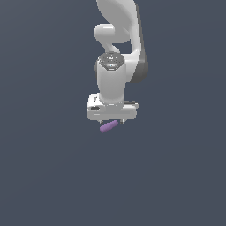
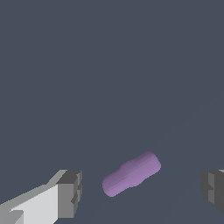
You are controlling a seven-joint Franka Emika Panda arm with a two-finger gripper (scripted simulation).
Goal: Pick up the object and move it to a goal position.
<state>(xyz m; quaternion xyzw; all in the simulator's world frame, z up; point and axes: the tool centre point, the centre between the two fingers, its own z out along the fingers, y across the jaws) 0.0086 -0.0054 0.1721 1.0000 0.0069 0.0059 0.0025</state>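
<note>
Object first: the light-purple rod (image 2: 131, 174) lay between your gripper's (image 2: 142, 190) two fingers, and you could see clear gaps on both sides of it in the wrist view. It sat slantwise across the space, touching neither the grey pad (image 2: 70, 193) on one side nor the pad at the opposite edge of the frame. Your jaws were spread wide, grasping nothing. In the exterior view the rod (image 1: 108, 126) showed just under the white hand (image 1: 111, 120), tilted, with one end poking out toward the exterior view's left. You had the arm (image 1: 115, 53) coming down from above, wrist pointed straight down over the plain dark grey surface (image 1: 48, 167). Whether the rod rested on that surface, you could not tell.
</note>
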